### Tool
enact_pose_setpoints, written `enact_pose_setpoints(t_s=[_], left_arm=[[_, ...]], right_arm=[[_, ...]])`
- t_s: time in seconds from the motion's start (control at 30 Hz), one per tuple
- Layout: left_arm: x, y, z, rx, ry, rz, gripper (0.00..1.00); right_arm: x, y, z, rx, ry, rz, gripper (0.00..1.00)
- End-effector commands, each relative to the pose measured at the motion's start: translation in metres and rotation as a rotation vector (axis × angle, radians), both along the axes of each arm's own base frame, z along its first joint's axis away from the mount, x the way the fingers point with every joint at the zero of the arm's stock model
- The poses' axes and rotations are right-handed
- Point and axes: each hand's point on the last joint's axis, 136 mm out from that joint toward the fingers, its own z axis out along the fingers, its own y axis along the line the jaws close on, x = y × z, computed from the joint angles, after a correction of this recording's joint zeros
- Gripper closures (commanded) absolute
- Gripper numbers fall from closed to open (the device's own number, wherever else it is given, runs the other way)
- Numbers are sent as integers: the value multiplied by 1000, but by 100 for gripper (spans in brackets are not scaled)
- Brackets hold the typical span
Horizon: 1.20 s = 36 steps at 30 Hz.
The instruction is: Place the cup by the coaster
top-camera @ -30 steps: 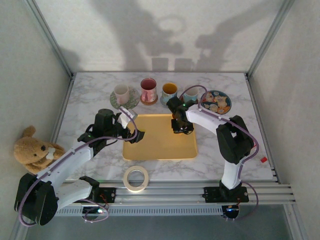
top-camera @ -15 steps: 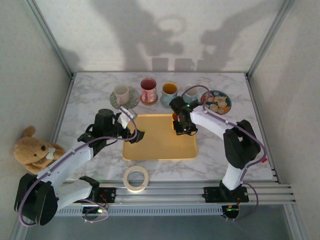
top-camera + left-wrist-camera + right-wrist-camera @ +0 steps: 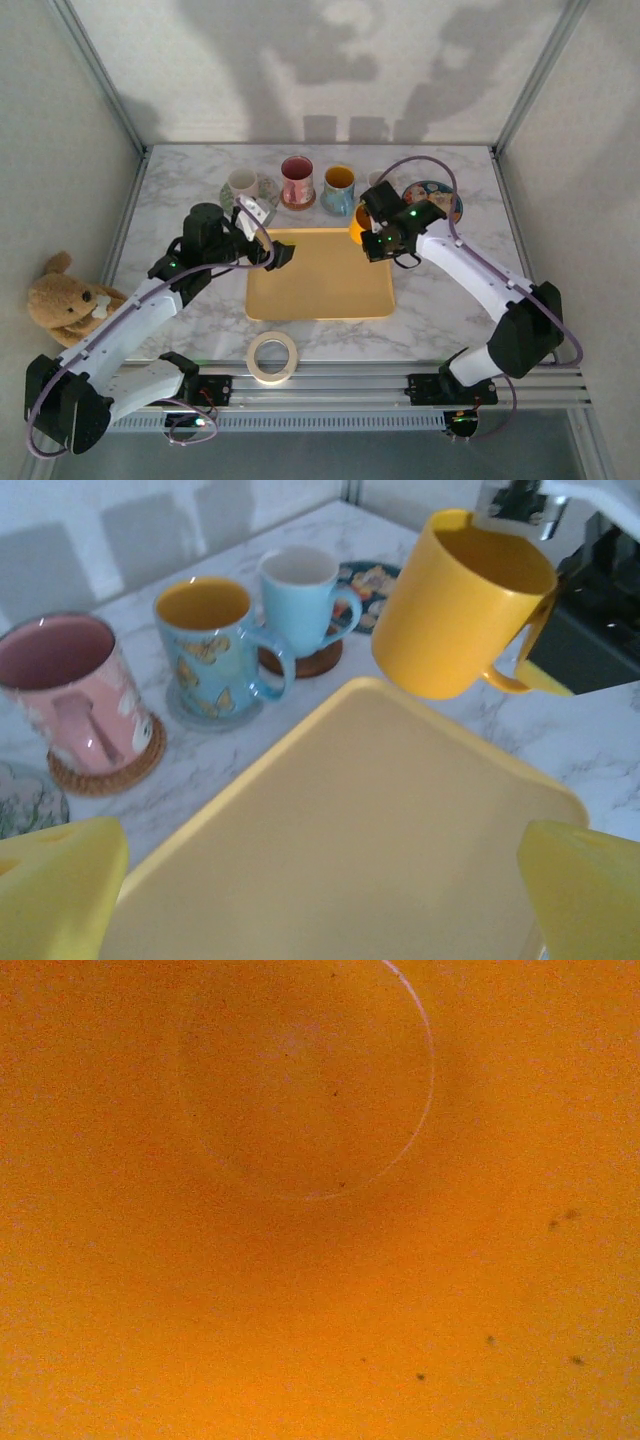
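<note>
A yellow cup [image 3: 357, 224] hangs tilted in the air over the far right corner of the yellow tray [image 3: 320, 285], with my right gripper [image 3: 378, 240] shut on it beside its handle. The left wrist view shows the same cup [image 3: 455, 605] clear of the tray [image 3: 350, 830]. Its orange inside [image 3: 310, 1090] is right in front of the right wrist camera. A dark floral coaster [image 3: 435, 203] lies bare at the back right, just past the cup. My left gripper [image 3: 275, 257] [image 3: 320, 890] stands open over the tray's left side, with nothing between its fingers.
A row of cups stands on coasters behind the tray: a white one [image 3: 243, 185], a pink one [image 3: 297, 180], a blue butterfly one [image 3: 338, 185] and a light blue one [image 3: 300, 595]. A teddy bear [image 3: 65, 300] sits at the left edge. A tape roll [image 3: 273, 357] lies near the front.
My right arm has lifted the yellow cup off the tray and carried it up and back to the right. The left gripper has shifted slightly toward the back and stayed open.
</note>
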Motion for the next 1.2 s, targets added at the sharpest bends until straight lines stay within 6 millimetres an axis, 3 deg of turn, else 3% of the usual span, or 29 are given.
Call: enact_pose_setpoints(t_s=[0.0,0.1,0.27,0.6,0.77,1.17], left_arm=[[4,-11,32,-51,-64,1,0],[9,-18,45,-61,-91,-9,0],[24,-25,54,-39,-123,-9,0],[54,-46,38,-20,-102,-42,0],[66,-57,34,-21,-99,-67,0],[94,-79,-2,-14,-27,-99,0]], right_arm=[[17,-21,46,8,-128,-40,100],[26,-39,62,18,-157,-89,100],[44,-74,69,2,-165,-193,100],[91,-117,60,-16,-165,-348,100],[117,-132,41,-21,-138,-404,100],[177,-165,-16,-83,-49,-501,100]])
